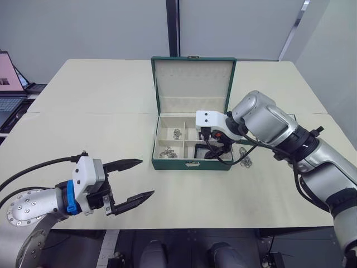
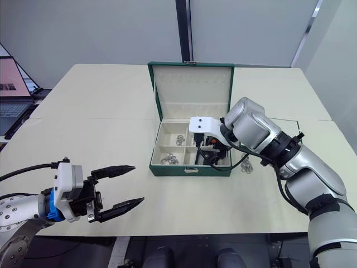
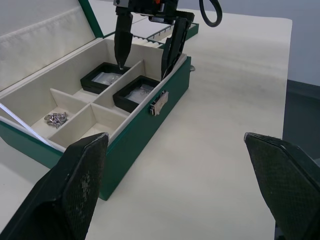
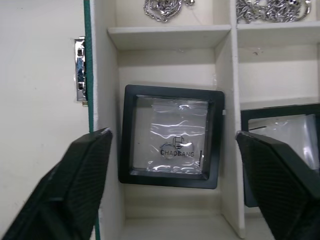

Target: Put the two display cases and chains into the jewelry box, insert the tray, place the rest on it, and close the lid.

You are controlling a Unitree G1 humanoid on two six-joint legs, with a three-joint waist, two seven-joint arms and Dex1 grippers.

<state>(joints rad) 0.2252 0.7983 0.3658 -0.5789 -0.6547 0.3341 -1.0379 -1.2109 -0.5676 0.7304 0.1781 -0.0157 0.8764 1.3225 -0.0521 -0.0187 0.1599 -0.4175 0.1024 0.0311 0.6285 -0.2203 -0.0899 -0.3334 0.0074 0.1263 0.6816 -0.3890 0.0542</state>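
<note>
The right gripper point(image 4: 172, 185) hangs with jaws spread wide and empty, straddling a black display case point(image 4: 171, 136) lying flat in the jewelry box point(image 1: 192, 163) front compartment, directly below; the second case point(image 3: 102, 79) sits beside it. The left gripper point(image 1: 133, 180), also wide open, waits well apart. The right wrist view shows chains point(image 4: 162, 9) beyond the divider.

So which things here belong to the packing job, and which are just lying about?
Job:
- green jewelry box with cream lining, lid up
- two black-framed clear display cases, in the box
- silver chains, in its compartments
- more chain on the cream table
- right gripper, open over the box

Lying about:
- open laptop, past the table's left edge
</note>
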